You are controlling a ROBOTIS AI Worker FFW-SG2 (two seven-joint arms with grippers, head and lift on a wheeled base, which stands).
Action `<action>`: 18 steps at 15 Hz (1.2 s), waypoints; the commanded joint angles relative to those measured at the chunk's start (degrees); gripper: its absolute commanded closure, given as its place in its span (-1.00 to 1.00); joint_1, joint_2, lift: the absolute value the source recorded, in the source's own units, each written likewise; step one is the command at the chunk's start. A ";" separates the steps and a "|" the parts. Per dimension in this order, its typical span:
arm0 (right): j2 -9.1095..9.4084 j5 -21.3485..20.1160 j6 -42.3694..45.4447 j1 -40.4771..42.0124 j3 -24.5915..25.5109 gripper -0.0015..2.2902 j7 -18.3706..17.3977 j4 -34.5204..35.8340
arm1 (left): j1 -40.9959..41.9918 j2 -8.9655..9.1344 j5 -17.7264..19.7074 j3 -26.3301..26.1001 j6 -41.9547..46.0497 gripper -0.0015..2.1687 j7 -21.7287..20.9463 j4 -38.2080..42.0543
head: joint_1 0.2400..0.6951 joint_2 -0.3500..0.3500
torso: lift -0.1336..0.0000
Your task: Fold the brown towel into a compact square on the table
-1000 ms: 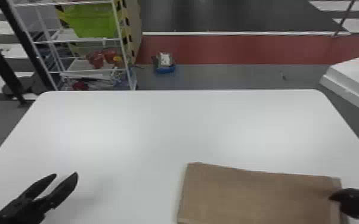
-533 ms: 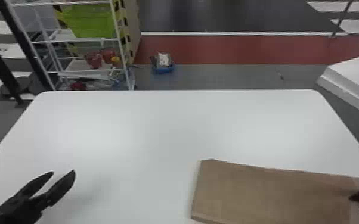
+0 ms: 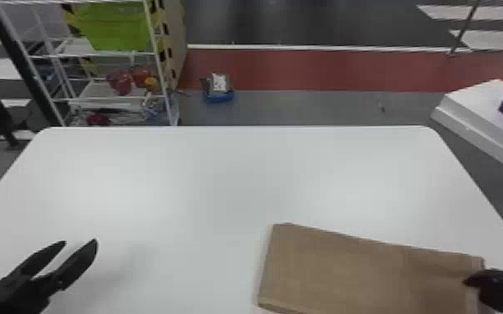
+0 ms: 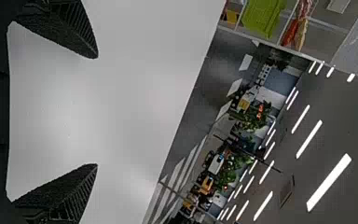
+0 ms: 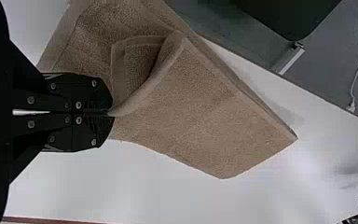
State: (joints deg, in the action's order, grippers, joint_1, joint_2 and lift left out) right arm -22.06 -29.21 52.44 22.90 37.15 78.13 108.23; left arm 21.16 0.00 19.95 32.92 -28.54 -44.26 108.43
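In the head view, the brown towel point(image 3: 367, 267) lies at the lower right of the frame, folded into layers on the white tabletop point(image 3: 221, 175). The right claw point(image 3: 468, 281), at the lower right edge, is closed on the towel's edge; the right wrist view shows the cloth pinched up between its fingertips. The left claw point(image 3: 80, 241) hangs at the lower left, well apart from the towel, its fingers spread wide around nothing. A green bin point(image 3: 117, 27) sits at upper left.
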 commanded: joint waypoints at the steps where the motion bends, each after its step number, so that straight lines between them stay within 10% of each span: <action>1: 0.00 -1.38 0.16 1.63 0.38 0.35 0.19 0.06 | -0.06 0.15 -0.09 -0.05 -0.07 -0.96 0.05 -0.06 | 1.00 0.00 | -1.00; 4: 0.00 -1.38 -3.01 2.86 3.45 -0.93 0.19 0.06 | -0.15 0.15 -0.79 -0.14 -0.07 -0.96 0.14 -0.15 | 1.00 -0.02 | -1.00; 12: 0.62 6.09 -7.93 3.21 7.06 -0.97 0.19 -0.65 | -0.15 0.15 -0.88 -0.14 -0.07 -0.96 -0.30 -0.77 | 1.00 -0.24 | -1.00; 18: 4.31 17.61 -70.68 6.02 7.58 -0.97 0.19 11.04 | -0.15 0.15 -0.70 -0.14 0.11 -0.96 -1.18 -0.33 | 1.00 -0.37 | -1.00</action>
State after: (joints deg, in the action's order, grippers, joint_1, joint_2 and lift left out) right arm -18.53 -12.73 -2.78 28.31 44.76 78.13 115.65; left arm 21.01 0.00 19.15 32.78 -28.44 -45.35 107.89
